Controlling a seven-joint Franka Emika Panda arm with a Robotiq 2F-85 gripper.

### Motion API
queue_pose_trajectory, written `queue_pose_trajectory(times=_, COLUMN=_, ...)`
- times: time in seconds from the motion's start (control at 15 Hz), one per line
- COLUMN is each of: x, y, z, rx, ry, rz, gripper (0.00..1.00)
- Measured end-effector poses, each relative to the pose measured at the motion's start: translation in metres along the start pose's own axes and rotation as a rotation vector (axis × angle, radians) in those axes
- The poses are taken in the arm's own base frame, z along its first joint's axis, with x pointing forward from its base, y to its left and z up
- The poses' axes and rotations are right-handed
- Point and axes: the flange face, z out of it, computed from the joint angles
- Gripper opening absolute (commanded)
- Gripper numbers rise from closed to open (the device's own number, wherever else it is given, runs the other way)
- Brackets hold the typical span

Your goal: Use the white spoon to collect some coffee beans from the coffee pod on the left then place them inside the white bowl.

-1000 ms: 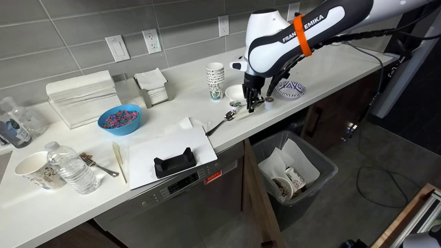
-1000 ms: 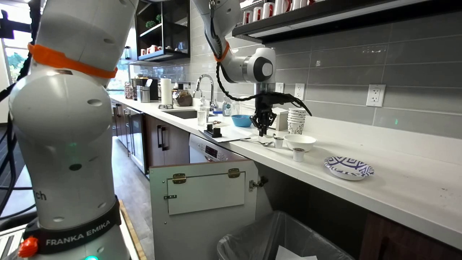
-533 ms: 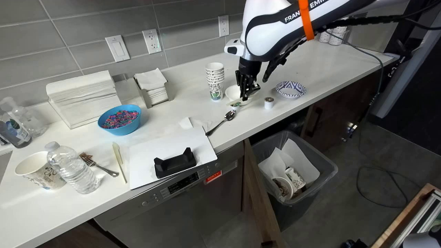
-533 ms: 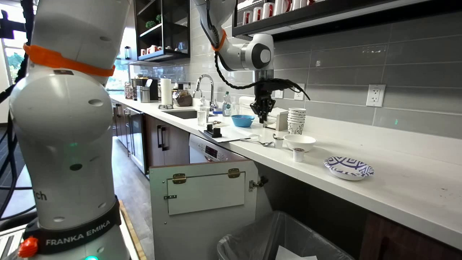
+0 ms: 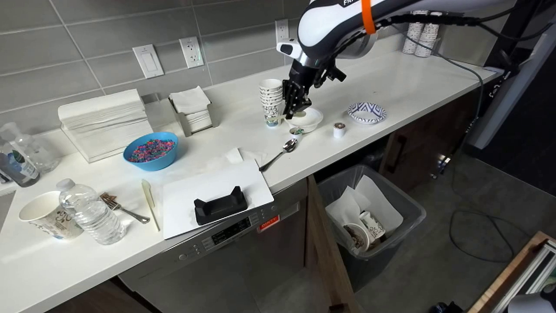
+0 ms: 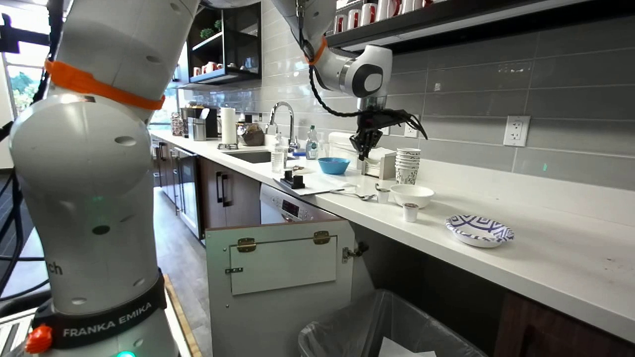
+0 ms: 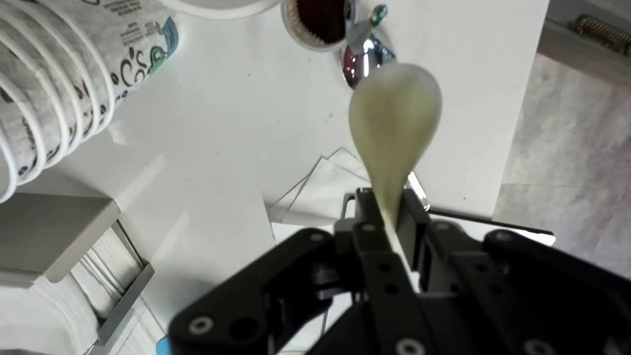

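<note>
Over the surface (image 5: 408, 82), between its front and back edges: jaws gripping the white spoon (image 7: 394, 113)

Leftmost in an exterior view, a labelled bottle (image 5: 26, 169) stands toward the back edge, a paper cup (image 5: 56, 221) and a water bottle (image 5: 95, 215) toward the front. Next come a fork (image 5: 124, 209) by the front edge and paper towels (image 5: 108, 126) at the back edge, then a blue bowl (image 5: 158, 164) of coloured bits between them. A white board (image 5: 213, 180) bearing a black cradle (image 5: 219, 209) lies along the front edge; a napkin holder (image 5: 181, 121) stands near the back.

Right of the board, a metal spoon (image 5: 280, 154) lies with its head just beside the left coffee pod (image 5: 296, 136), crowding it. Stacked paper cups (image 5: 273, 104) rise close to the jaws. The white bowl (image 5: 313, 126) sits right of them, the pod just in front of it. A second pod (image 5: 339, 132) is nearer the front edge; a patterned bowl (image 5: 378, 114) is last.

The wrist view makes the grip plain: the jaws hold the handle below the spoon's pale head, which is apart from the bowl's rim. It also shows the pod's dark contents (image 7: 323, 19), hard to tell in both exterior views. In an exterior view that takes in mugs (image 6: 369, 14), the held spoon cannot be made out.
</note>
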Motion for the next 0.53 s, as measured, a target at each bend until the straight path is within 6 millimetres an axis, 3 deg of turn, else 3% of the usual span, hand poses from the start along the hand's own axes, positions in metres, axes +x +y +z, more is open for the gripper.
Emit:
queue_pose_trajectory(times=0.07, x=0.0019, y=0.0041, z=0.0040, rx=0.002, ry=0.031, rz=0.014, gripper=0.04)
queue_pose_trajectory(times=0.13, x=0.0041, y=0.0073, z=0.0088, rx=0.007, ry=0.059, rz=0.026, gripper=0.15)
queue_pose_trajectory(times=0.4, x=0.0053, y=0.0090, z=0.0105, rx=0.007, ry=0.064, rz=0.027, gripper=0.15)
queue_pose_trajectory(times=0.47, x=0.0054, y=0.0091, z=0.0099, rx=0.006, ry=0.064, rz=0.027, gripper=0.04)
queue_pose_trajectory(times=0.53, x=0.0057, y=0.0091, z=0.0096, rx=0.005, ry=0.064, rz=0.026, gripper=0.04)
